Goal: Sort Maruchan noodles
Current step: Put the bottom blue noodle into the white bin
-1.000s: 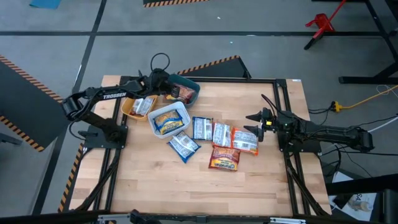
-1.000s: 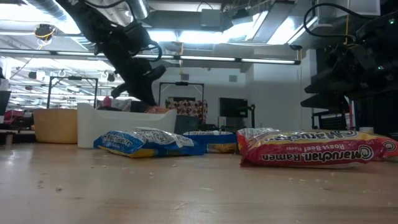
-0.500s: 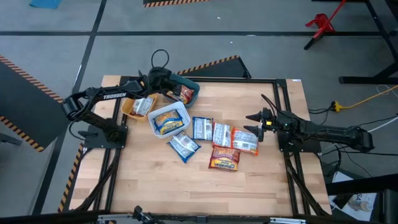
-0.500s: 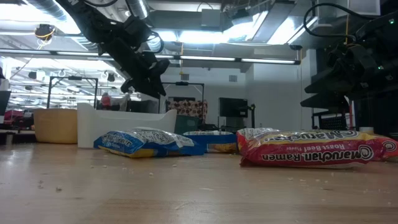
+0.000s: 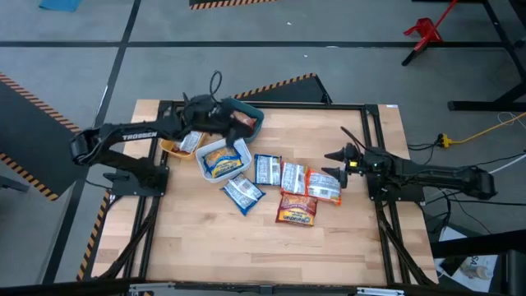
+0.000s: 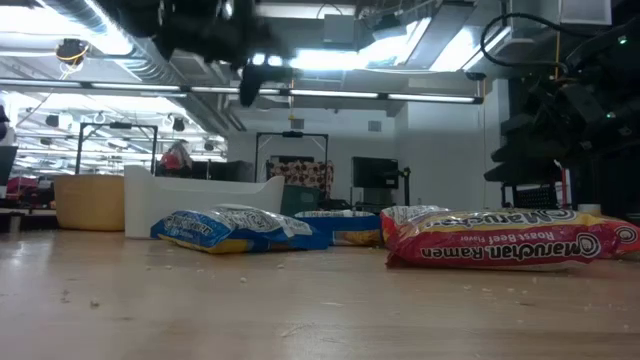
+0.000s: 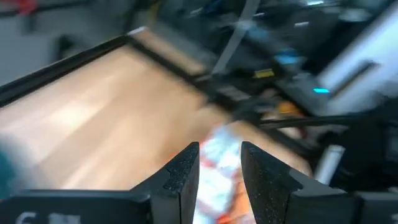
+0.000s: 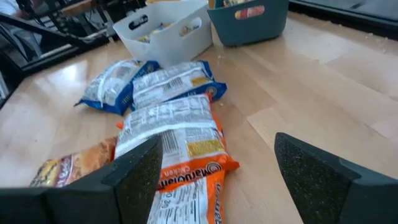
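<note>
Left gripper (image 5: 220, 109) hung above the bins at the table's back-left, fingers a narrow gap apart and empty per its wrist cam. Yellow bin (image 5: 174, 145) far left had a silver-ish pack in it; white bin (image 5: 223, 156) held a blue/yellow pack; teal bin (image 5: 246, 117) behind it showed a red pack.

Step, as I judge it: a drop-off at the bins looked done, w/ the next pick pending. Next move prob calls for swinging over the loose packs mid-table, opening wider, coming down on one and matching it to its bin by color.

Loose noodle packs on the wood, L to R: blue pack (image 5: 242, 194) just in front of the white bin, long axis diagonal; blue-white pack (image 5: 266, 169) and white pack (image 5: 292, 178), long axes running front-to-back; orange pack (image 5: 323, 186) lying across; red beef pack (image 5: 297, 210) nearest the front edge, roughly square-on.

Right gripper (image 5: 334, 155) waited low at the row's right end, just beside the orange pack, fingers spread wide, nothing held.
</note>
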